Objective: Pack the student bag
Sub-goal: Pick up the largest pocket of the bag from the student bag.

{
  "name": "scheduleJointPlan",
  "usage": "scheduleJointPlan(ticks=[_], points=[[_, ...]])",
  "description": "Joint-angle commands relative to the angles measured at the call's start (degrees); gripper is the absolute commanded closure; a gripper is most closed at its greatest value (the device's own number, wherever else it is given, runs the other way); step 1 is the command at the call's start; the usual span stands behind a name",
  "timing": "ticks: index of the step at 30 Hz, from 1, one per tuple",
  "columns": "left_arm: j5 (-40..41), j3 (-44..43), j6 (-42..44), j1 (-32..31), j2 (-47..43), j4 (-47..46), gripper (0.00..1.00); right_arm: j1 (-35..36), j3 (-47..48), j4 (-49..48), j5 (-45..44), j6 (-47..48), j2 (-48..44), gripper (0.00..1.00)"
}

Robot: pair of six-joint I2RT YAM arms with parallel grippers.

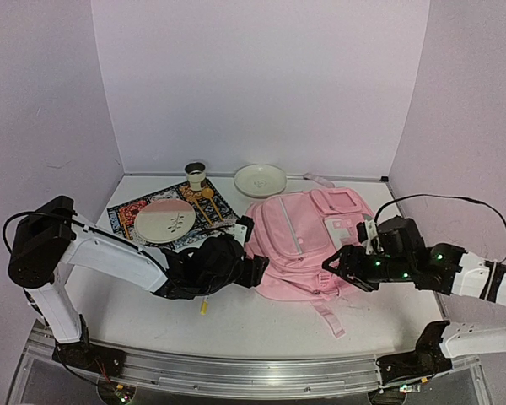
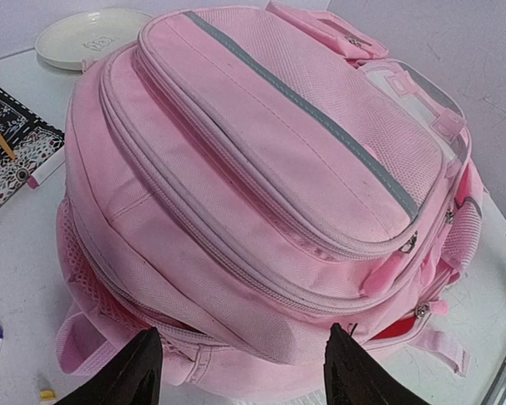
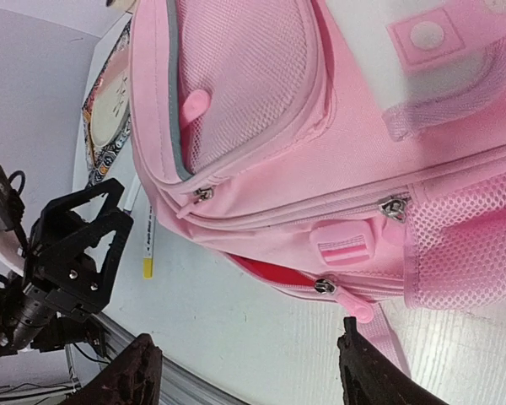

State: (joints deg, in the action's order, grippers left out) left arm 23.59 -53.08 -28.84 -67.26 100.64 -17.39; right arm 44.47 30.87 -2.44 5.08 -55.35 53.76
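Beside student bag (image 1: 308, 245): left hand (image 2: 240, 359) spread wide, empty; right hand (image 3: 249, 367) likewise.

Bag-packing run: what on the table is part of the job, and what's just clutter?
Job:
- pink backpack
- left claw and right claw, both open, one on either side of it
- yellow-capped pen lying beside it, probably to be packed

Lying about:
- patterned placemat
- pink-and-white plate on the mat
- white plate
- cup
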Motion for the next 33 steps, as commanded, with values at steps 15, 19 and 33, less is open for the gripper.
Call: scheduleJointPlan(ticks=[15, 19, 33], points=[[-1.29, -0.46, -1.39, 0.48, -0.66, -0.28, 0.33, 0.63, -7.38, -15.47, 1.89, -4.88, 16.03, 0.28], [-1.51, -0.59, -1.48, 0.52, -0.53, -0.28, 0.33, 0.83, -7.13, -16.27, 2.04, -4.98, 17.43, 0.29], [-2.75, -1.50, -1.62, 0.47, 0.71, -0.28, 0.34, 1.06, -6.03, -15.12, 1.29, -5.03, 15.64, 0.55]])
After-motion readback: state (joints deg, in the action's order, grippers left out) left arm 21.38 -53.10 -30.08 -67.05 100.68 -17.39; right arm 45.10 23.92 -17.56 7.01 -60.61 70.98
